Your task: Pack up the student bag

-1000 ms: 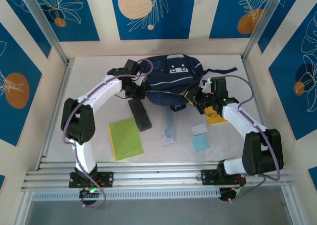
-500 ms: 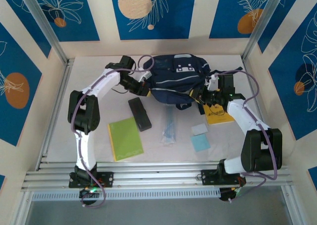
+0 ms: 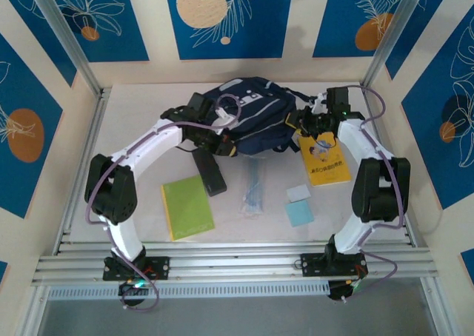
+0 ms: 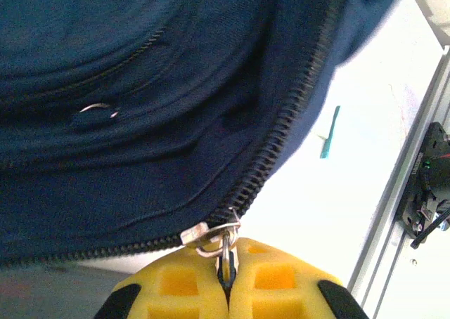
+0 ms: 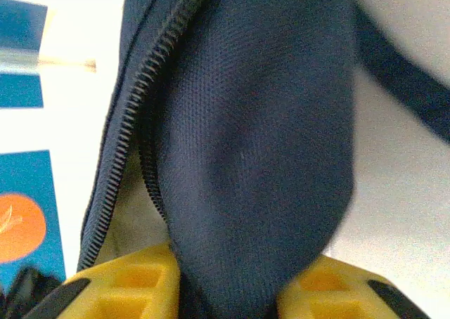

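- The student bag [image 3: 255, 114], navy blue with a light grey patch on top, is lying at the far middle of the white table [image 3: 141, 129], between the two arms and touched by both.
- The left gripper [image 3: 222, 142] is sitting at the near left edge of the bag. In the left wrist view its yellow fingers [image 4: 176, 284] are pressing together, closed on the small metal zipper pull [image 4: 211, 236].
- The zipper [image 4: 281, 133] is running from this pull up and to the right along the dark fabric. At the pull the two rows of teeth are meeting.
- The right gripper [image 3: 306, 121] is staying at the right side of the bag. In the right wrist view a thick fold of navy fabric is filling the gap between its two yellow fingers [image 5: 119, 294] and touching both, so it is gripping the bag. An open line of zipper teeth is showing left of this fold.
- A yellow book [image 3: 326, 162] is lying just near the right gripper, on its near side.
- A black oblong case [image 3: 210, 172] is lying near the left gripper, toward the arm bases.
- A green notebook [image 3: 187, 206] is resting nearer the front, on the left.
- A clear packet [image 3: 253, 195] is lying in the middle, and beside it on the right a small white pad [image 3: 298, 194] and a light blue pad [image 3: 299, 214] are lying close together.
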